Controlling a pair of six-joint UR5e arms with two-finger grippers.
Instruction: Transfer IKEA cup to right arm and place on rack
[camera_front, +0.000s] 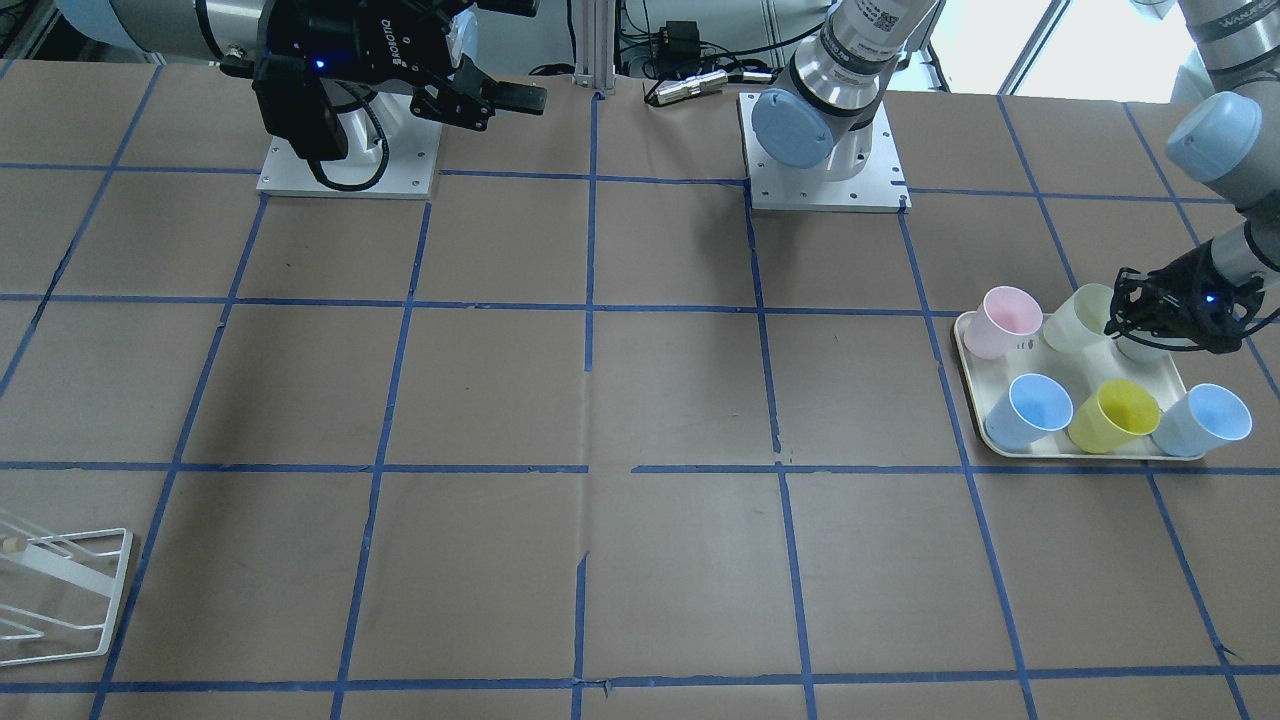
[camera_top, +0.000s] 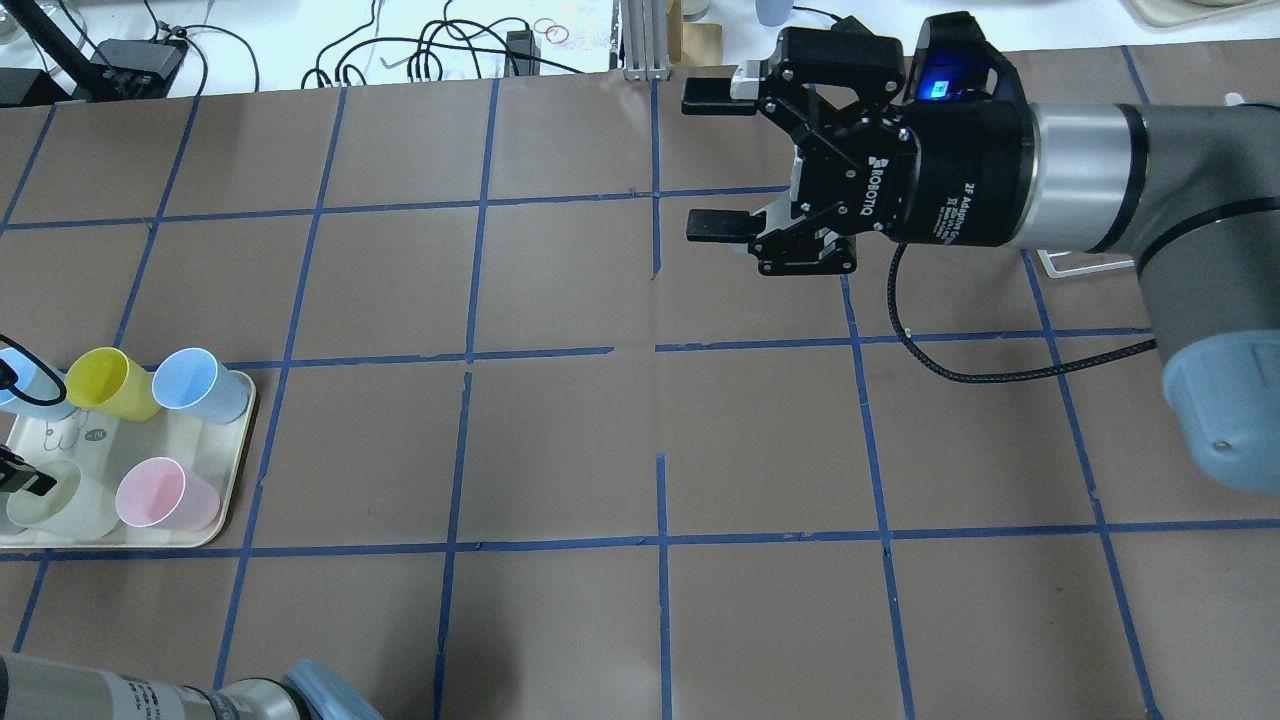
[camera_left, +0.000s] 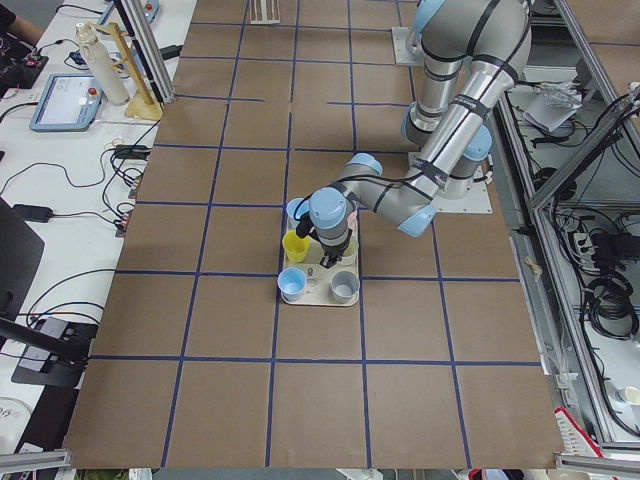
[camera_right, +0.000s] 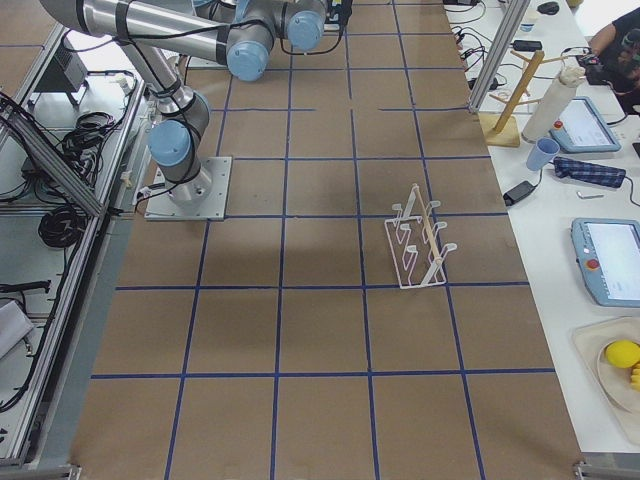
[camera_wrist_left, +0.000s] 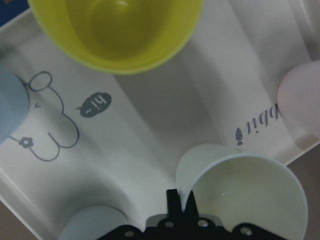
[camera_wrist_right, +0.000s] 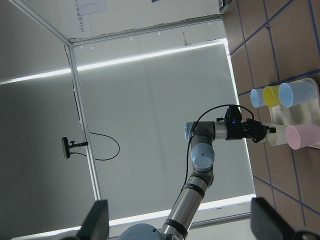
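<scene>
In the front-facing view our left gripper (camera_front: 1150, 318) is down at the cream tray (camera_front: 982, 370). It is on the IKEA cup (camera_front: 1075, 320), which stands on the tray just beside the pink cup (camera_front: 1003, 322). The white wire rack (camera_front: 65, 590) sits well apart, at the opposite end of the table.

From overhead, the right gripper (camera_top: 715, 160) hangs above mid-table with its fingers wide apart, holding nothing. We judge the step to be the lift-out. We should rise straight up until the cup clears its neighbours, then carry it towards that open gripper.

The left wrist view shows the fingertips (camera_wrist_left: 172, 200) close together with the cup's near wall between them, which we read as clamped on the rim. The grey cup (camera_wrist_left: 95, 225) is just beside, so we should avoid any sideways drag. A thin, slick wall pinched on one side may swing, so we would move slowly.

The table is covered in brown paper (camera_top: 560, 440) gridded with blue tape, flat and matte. The right side view shows a white workbench (camera_right: 545, 240) with a tablet (camera_right: 612, 262) across the table from the robot.
</scene>
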